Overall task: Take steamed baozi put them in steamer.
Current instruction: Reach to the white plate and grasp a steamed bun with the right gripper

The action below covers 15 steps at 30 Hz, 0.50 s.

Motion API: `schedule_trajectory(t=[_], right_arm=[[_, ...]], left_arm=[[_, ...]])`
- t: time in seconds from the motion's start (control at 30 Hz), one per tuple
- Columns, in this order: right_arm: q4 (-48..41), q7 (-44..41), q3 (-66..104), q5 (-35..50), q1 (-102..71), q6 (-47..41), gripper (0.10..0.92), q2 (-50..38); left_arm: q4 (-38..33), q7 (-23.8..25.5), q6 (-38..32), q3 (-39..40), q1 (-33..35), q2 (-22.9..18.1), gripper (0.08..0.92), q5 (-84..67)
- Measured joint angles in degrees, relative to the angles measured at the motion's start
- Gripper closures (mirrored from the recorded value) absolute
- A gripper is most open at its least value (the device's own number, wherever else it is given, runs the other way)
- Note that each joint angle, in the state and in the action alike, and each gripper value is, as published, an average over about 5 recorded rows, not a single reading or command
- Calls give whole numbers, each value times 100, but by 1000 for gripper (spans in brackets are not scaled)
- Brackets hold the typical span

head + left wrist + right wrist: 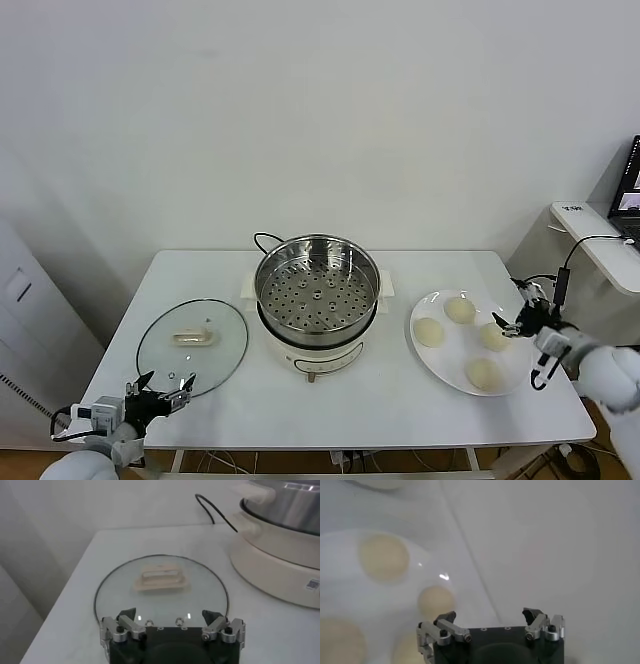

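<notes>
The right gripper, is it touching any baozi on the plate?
Apart. In the right wrist view, the right gripper is open with nothing between its fingers; the baozi lies beyond.

Cream buns (459,309) on a white plate (425,350). Shiny silver steamer (317,290) with dots of holes. White table (400,400).

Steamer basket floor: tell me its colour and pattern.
Shiny silver steel, dotted all over with round holes; the steamer floor shows best in the head view.
</notes>
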Motion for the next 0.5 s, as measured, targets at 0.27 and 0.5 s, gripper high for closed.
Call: schedule_trajectory(t=[0.27,0.5], right_arm=[[-1013,-1278,-1755,156,1846,408,203,-459],[-1905,-2174,-3503,390,3538,741,203,-464]], left_arm=[[-35,0,55,12,-1,-46,177,64],[-58,3,115,8,-34,-76,177,87]])
